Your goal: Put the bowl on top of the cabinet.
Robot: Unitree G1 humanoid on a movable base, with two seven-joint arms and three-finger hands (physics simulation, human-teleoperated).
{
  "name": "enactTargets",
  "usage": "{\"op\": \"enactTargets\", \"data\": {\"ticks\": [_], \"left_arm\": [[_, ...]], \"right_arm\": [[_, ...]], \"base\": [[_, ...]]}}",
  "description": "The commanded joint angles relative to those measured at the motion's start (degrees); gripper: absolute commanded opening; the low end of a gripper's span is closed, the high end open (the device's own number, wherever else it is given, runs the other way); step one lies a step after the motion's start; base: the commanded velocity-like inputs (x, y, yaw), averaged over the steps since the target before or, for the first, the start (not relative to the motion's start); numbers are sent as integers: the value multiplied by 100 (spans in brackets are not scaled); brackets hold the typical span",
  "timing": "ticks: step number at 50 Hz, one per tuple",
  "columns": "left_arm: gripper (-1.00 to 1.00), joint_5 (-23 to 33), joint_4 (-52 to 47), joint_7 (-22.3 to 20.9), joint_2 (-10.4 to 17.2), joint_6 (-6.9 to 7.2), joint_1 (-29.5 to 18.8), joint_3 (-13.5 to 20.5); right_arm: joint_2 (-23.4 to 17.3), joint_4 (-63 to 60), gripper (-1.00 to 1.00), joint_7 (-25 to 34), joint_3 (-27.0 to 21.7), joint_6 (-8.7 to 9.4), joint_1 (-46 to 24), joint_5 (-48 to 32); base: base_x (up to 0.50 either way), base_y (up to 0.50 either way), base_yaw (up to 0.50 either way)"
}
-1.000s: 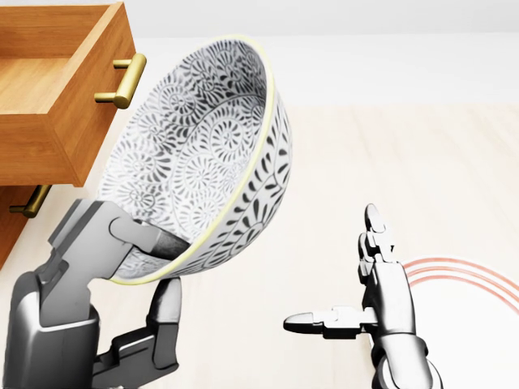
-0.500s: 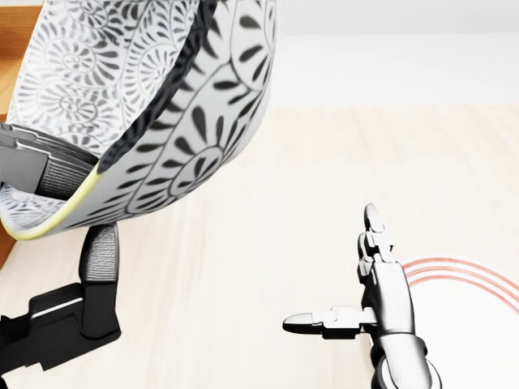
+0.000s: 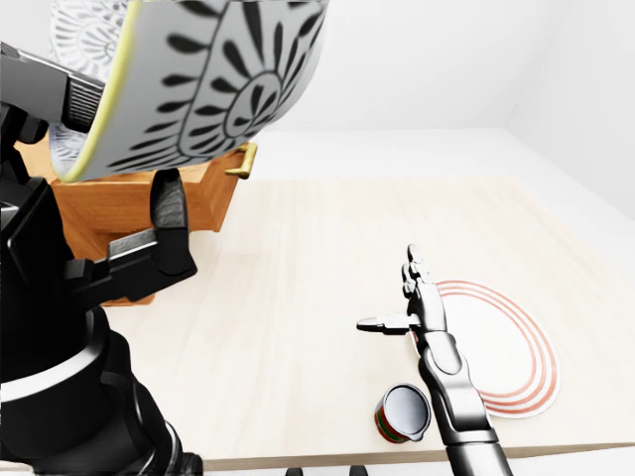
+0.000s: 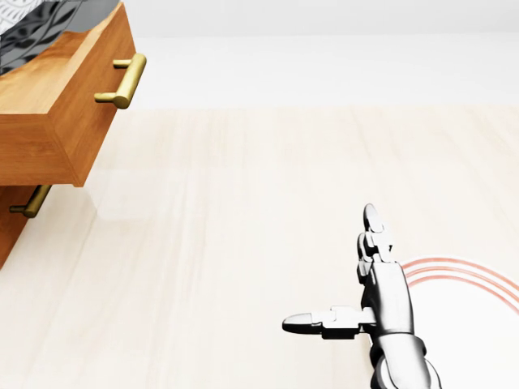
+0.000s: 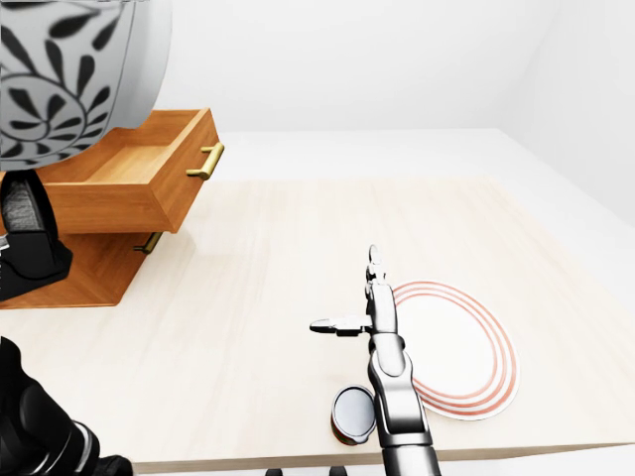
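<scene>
Across the bottom of both eye views runs a pale wooden table (image 5: 258, 297), with white floor and walls beyond it.

At the left edge stands a wooden cabinet (image 5: 89, 278). Its top drawer (image 5: 119, 193) is pulled out and looks bare inside. A second, lower drawer is closed.

Bowl (image 3: 198, 69): white with a black leaf pattern and a yellow rim. It is held high at the top left of the eye views, tipped steeply with the rim facing the view's left. It overlaps the cabinet and the open drawer in the picture. Whether it touches the cabinet's top cannot be told. The head view catches only a sliver of it in the top left corner.

Left hand (image 3: 119, 260): dark and close to the camera. It is clamped on the bowl, one finger over the rim and another under the outer wall.

Plate (image 5: 456, 347): white with red rings, flat on the table at lower right.

Right hand (image 4: 377, 300): empty, fingers held close together, thumb pointing to the view's left. It sits over the table, just beside the plate's left edge.

Small can (image 3: 402, 412): red and green, by the table's near edge, just beside the right forearm.

Brass handle (image 4: 122, 81) on the open drawer's face.
</scene>
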Motion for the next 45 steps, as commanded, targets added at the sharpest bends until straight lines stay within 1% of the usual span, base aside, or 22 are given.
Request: {"op": "enactTargets", "data": {"ticks": [1,2,3,6,9,14,15,17,20,26,28,31,34,36,37,38,39,40,41,42,44,45], "left_arm": [[-92,-749,740,558,911,0,-728,738],[-93,-793,778,584,962,0,-760,761],[-92,-859,891,616,1073,0,-856,843],[-92,-1016,963,709,1248,0,-921,941],[-92,-1222,1199,804,1525,0,-1103,1120],[-92,-1476,1584,1020,1873,0,-1285,1238],[-92,-1496,1760,1070,1949,0,-1318,1260],[-92,-1547,1970,1151,2044,0,-1357,1271],[-93,-1524,2462,1314,2177,0,-1445,1262],[-93,-1466,3332,1533,2317,0,-1446,1273],[-92,-1408,3804,1632,2461,0,-1585,1283],[-92,-1331,4315,1780,2644,0,-1717,1276],[-92,-1359,4824,1910,2765,0,-1814,1254],[-92,-1294,5103,2000,2807,-111,-1865,1200],[-92,-1279,5371,2055,2847,-246,-1938,1179],[-92,-1234,5552,2100,2883,-343,-1974,1152],[-93,-1236,5611,2113,2893,-383,-1976,1150],[-93,-1238,5617,2115,2895,-386,-1977,1149],[-92,-1140,5743,2169,2921,-576,-1909,1144],[-92,-1123,5923,2204,2959,-707,-1909,1171],[-92,-1086,6325,2282,3073,-894,-2027,1160],[-92,-1072,6476,2319,3122,-954,-2071,1149]], "right_arm": [[6,49,100,-11,16,-10,-23,-23],[7,45,99,-12,18,-15,-17,-25],[8,51,100,-11,22,-18,-18,-29],[8,51,100,-9,19,-17,-19,-24],[9,89,99,-11,19,-40,-31,-25],[12,86,100,-9,31,-43,-24,-33],[14,14,99,-13,35,-1,0,-35],[13,-7,100,-11,27,11,3,-25],[14,74,100,-17,31,-26,-29,-36],[12,110,100,-24,24,-37,-47,-34],[12,29,100,-20,30,-4,-13,-35],[9,17,100,-22,27,-2,-8,-36],[7,-26,100,-17,22,4,17,-32],[9,-21,99,-17,17,-5,17,-26],[15,26,100,-23,33,-18,-4,-43],[15,50,100,-23,34,-24,-17,-45],[12,55,99,-19,31,-23,-19,-42],[12,55,99,-18,31,-24,-20,-42],[6,7,100,-15,18,4,-7,-32],[1,6,100,-7,3,0,-8,-13],[15,85,99,-23,25,-23,-41,-35],[18,105,100,-23,37,-35,-45,-44]], "base": [[0,0,0],[0,0,0],[0,0,0],[0,0,0],[0,0,0],[0,0,0],[0,0,0],[0,0,0],[0,0,0],[0,0,0],[0,0,0],[0,0,0],[0,0,0],[0,0,0],[0,0,0],[0,0,0],[0,0,0],[0,0,0],[0,0,0],[0,0,0],[0,0,0],[0,0,0]]}}
